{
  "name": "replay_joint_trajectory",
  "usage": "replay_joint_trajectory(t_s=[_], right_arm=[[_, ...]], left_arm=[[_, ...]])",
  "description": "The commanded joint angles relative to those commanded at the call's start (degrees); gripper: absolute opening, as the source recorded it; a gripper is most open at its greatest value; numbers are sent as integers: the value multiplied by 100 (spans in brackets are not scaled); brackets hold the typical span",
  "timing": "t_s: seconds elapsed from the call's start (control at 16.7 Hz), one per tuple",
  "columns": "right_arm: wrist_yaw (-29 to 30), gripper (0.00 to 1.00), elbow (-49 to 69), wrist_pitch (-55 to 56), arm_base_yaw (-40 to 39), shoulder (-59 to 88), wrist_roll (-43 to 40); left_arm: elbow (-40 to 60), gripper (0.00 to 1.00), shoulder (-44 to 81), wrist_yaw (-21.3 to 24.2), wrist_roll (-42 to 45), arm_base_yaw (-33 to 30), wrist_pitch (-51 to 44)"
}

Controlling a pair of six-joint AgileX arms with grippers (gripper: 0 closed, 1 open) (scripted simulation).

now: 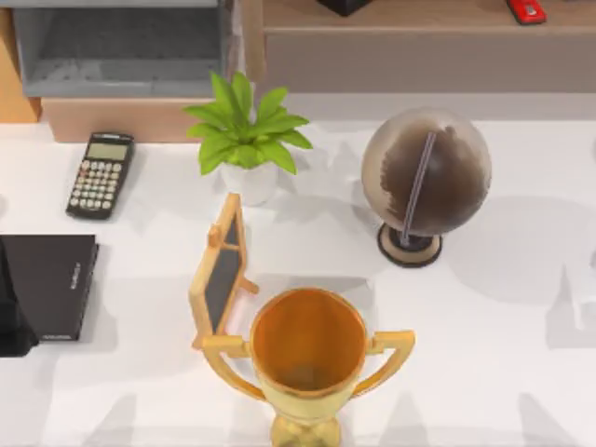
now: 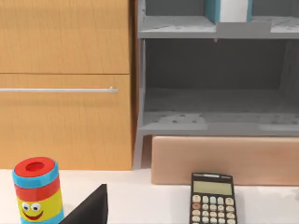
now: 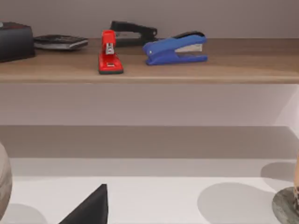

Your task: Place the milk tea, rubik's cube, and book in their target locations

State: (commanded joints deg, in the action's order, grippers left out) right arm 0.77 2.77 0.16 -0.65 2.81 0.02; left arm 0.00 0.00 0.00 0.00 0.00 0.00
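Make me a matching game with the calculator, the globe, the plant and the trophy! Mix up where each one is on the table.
Things:
1. calculator
2. globe
3. plant
4. trophy

Places, by the top view:
A. front edge of the table, near the middle
B. right of the plant, on a round stand
C. left side, just below the wooden box
D. in a white pot, behind the little chalkboard

Pairs: 1-C, 2-B, 3-D, 4-A

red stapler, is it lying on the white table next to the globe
No, the red stapler sits on the wooden shelf beside the blue stapler.
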Motion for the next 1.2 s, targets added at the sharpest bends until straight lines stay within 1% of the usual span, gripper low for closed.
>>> replay_joint_trajectory(t_s=[0.12,0.48,0.66,0.9,1.02,1.2], right_arm=[[-68,100,-244,-14,58,-248,-2],[-77,100,-277,-16,65,-281,-2],[-77,100,-277,-16,65,-281,-2],[-77,100,-277,-16,65,-281,-2],[-77,100,-277,-16,65,-281,-2],[-77,100,-277,-16,65,-281,-2]], left_arm=[[0,100,0,0,0,0,0],[2,100,2,0,0,0,1],[351,100,365,-42,-7,-55,204],[1417,100,1700,-170,-17,-216,814],[2093,100,2725,-244,-21,-311,1170],[3209,100,4604,-359,-22,-454,1721]])
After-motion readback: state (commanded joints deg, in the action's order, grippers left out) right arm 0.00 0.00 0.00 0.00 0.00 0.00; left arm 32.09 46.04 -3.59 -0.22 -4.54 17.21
